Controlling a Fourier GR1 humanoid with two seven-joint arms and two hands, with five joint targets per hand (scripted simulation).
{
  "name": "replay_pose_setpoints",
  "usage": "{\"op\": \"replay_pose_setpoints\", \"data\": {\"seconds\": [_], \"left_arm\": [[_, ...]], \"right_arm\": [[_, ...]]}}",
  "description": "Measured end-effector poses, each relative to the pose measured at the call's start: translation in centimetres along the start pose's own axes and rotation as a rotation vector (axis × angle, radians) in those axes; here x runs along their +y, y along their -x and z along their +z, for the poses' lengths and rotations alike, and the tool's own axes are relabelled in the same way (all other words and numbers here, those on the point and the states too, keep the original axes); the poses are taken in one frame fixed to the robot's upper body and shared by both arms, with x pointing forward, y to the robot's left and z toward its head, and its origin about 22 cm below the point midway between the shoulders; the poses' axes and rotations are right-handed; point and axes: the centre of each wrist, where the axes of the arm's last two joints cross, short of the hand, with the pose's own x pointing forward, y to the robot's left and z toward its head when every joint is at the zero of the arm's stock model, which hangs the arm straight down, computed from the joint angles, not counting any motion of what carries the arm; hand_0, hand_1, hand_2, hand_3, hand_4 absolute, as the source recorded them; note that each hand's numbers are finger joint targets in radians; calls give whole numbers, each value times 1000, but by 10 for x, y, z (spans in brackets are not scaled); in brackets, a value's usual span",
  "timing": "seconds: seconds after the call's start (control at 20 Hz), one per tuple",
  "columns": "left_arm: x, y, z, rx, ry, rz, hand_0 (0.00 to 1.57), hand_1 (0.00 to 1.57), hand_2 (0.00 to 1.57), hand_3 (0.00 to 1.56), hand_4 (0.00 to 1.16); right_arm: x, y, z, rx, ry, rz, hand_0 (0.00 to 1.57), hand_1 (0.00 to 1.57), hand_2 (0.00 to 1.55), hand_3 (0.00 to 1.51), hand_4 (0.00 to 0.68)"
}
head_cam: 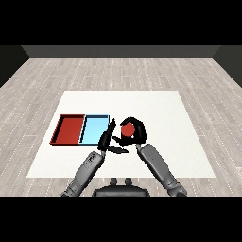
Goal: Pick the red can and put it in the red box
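right hand (pixel 133 131) curled round red can (pixel 126 129), held right of light blue tray (pixel 94 130); can's round end faces camera, long axis unclear. right forearm angled up from lower right. left hand (pixel 108 139) open, fingers straight, beside light blue tray's right edge. red tray (pixel 68 129) farther left on white table (pixel 165 123).

The can (pixel 126 129) shows only its red top and a bit of one side; the right hand (pixel 134 132), curled round it, hides the rest, and whether it rests on the table (pixel 156 108) cannot be told. The left hand (pixel 107 140) covers the near right corner of the blue tray (pixel 94 130). Both forearms are cut off at the near edge.
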Motion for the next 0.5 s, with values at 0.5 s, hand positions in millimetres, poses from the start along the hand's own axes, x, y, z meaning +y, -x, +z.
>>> {"op": "replay_pose_setpoints", "data": {"seconds": [0.5], "left_arm": [[-10, 5, -9, 4, 23, 28, 0, 0, 0, 0, 0]], "right_arm": [[15, -10, 10, 10, -12, -73, 1514, 1514, 1454, 1419, 657]]}}
